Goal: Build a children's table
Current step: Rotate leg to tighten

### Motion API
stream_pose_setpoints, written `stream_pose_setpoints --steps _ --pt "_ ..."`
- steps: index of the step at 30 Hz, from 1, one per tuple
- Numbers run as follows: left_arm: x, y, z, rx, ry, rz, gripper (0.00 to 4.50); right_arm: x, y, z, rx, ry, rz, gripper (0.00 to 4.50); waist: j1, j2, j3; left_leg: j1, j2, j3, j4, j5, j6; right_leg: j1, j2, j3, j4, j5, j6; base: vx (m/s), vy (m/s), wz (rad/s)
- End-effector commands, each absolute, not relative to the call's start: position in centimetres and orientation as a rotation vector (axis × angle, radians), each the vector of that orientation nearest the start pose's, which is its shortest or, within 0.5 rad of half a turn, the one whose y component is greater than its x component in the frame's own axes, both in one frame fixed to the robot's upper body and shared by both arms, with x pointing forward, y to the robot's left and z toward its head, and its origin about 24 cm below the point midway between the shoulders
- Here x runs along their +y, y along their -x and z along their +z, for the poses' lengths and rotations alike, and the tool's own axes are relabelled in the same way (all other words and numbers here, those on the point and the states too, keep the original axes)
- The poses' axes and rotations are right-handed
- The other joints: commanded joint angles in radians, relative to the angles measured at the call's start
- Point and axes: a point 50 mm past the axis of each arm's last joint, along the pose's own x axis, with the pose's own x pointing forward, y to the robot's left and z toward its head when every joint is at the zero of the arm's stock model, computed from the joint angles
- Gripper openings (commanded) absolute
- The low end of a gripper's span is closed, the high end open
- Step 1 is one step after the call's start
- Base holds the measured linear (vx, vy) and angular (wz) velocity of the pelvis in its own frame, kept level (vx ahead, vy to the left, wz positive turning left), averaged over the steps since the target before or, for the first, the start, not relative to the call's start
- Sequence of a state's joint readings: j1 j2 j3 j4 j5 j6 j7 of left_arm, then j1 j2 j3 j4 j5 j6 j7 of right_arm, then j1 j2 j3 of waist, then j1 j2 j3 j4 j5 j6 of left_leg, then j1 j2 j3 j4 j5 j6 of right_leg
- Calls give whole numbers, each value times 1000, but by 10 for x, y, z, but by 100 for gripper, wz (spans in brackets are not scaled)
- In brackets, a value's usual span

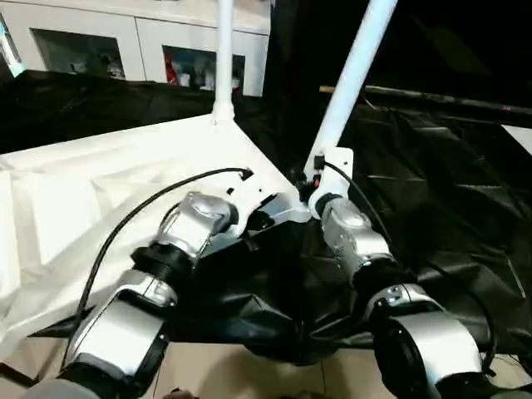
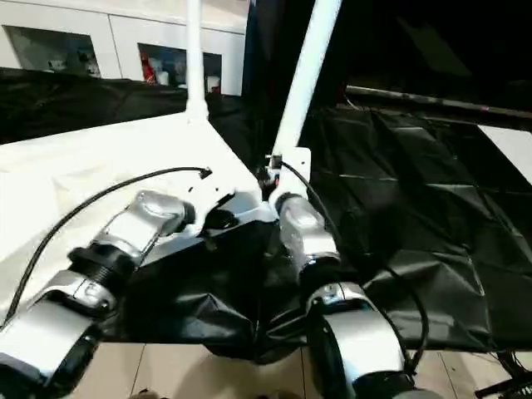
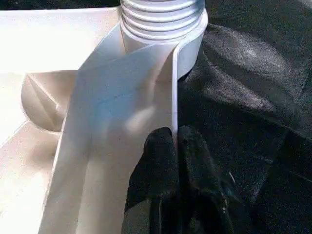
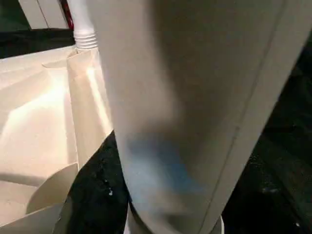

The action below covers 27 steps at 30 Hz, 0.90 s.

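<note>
I'm fitting a leg (image 1: 353,79): right end effector (image 1: 320,170) grips it, left end effector (image 3: 174,146) pinches the tabletop (image 1: 100,191) rim; next, seat it in the near corner socket.

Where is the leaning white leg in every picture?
Left eye: leaning leg, upper right of middle.
Right eye: upper middle.
Left wrist: probably its ribbed end, at the tabletop's corner.
Right wrist: close up, very big.
Shared landmark: white tabletop.

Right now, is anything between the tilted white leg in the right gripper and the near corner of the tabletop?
Nothing visible. The tilted white tapered tube leg in the right gripper comes down at the white plastic ribbed tabletop near corner; the left gripper pinches the rim beside it.
</note>
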State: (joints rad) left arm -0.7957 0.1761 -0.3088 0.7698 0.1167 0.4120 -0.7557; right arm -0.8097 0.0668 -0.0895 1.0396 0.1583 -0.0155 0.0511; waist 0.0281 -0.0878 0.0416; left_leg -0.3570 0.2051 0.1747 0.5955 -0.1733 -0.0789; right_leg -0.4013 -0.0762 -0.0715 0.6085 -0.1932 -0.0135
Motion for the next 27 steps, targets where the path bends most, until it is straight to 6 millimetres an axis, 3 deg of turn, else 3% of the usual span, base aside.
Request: stream_pose_setpoints --steps 1,3,9,13,16,19,20,24,25,27 --pt "71 -362 74 506 -431 -904 0 -56 -343 0 524 -172 256 191 -5 18 -41 17 23 -19 -90 -477 -38 11 -66 41 -105 -486 -99 0 0 0" --pt "72 -362 73 509 -430 -896 0 -56 -343 -1 533 -167 246 191 -7 14 -39 21 22 -18 -89 -498 -38 6 -64 39 -109 -506 -92 0 0 0" --pt "73 -361 73 515 -429 -897 0 -57 -344 0 531 -149 255 191 -11 18 -36 22 21 -23 -89 -533 -39 1 -66 35 -119 -579 -62 0 0 0" --pt "75 -362 74 512 -428 -895 0 -52 -346 4 500 -105 322 191 -12 19 -39 21 23 -25 -93 -532 -40 4 -67 34 -120 -562 -64 0 0 0" --pt "76 -363 75 509 -429 -894 0 -49 -347 8 480 -102 351 261 -12 20 -40 16 25 -24 -101 -503 -38 11 -67 37 -116 -497 -83 0 0 0" --pt "77 -363 75 508 -428 -894 0 -48 -348 9 474 -101 359 269 -15 21 -39 19 25 -22 -100 -518 -40 7 -67 38 -118 -488 -97 0 0 0" --pt "77 -363 75 508 -428 -894 0 -48 -348 11 467 -97 367 295 -17 20 -38 21 24 -22 -99 -523 -37 5 -66 38 -118 -494 -100 0 0 0" --pt "77 -363 76 506 -425 -897 0 -46 -351 16 445 -106 382 310 -20 20 -35 21 24 -23 -98 -529 -31 3 -69 38 -124 -535 -93 0 0 0" --pt "77 -363 76 505 -424 -898 0 -46 -351 17 437 -111 386 327 -22 14 -34 21 24 -22 -98 -528 -30 3 -69 37 -125 -540 -91 0 0 0" --pt "78 -364 76 504 -424 -898 0 -46 -353 21 414 -121 393 349 -22 18 -33 25 25 -23 -97 -537 -32 -1 -69 37 -126 -550 -89 0 0 0"
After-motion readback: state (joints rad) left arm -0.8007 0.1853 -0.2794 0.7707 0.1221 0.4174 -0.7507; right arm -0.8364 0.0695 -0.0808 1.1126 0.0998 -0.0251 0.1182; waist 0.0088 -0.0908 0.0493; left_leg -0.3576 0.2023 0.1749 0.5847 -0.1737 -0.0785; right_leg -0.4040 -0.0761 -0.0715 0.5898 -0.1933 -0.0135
